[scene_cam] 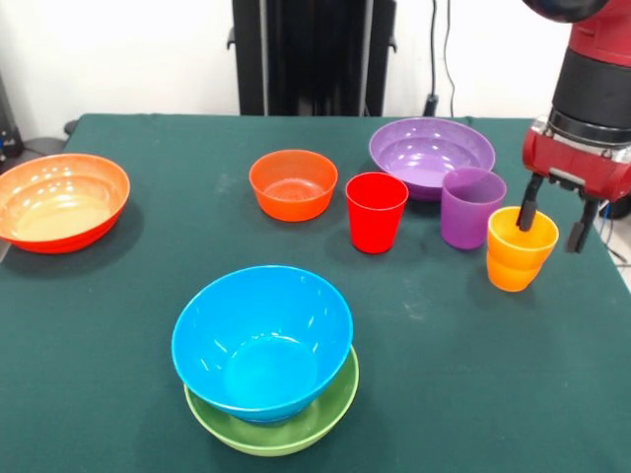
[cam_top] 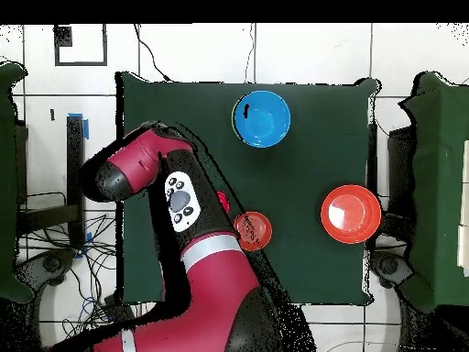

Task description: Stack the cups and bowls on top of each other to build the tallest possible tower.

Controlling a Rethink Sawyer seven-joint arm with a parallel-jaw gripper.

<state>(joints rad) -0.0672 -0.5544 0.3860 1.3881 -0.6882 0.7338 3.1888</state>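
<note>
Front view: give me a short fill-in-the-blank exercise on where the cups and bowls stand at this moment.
1. The light blue bowl sits nested inside the ____ bowl.
2. One finger of the gripper reaches down inside the ____ cup, the other stays outside its rim.
3. The red cup stands on the table between the small orange bowl and the ____ cup.
4. The wide purple bowl holds ____.

Missing words: green; orange; purple; nothing

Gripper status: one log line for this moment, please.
gripper: open, one finger inside orange cup | tower: light blue bowl in lime green bowl
</note>
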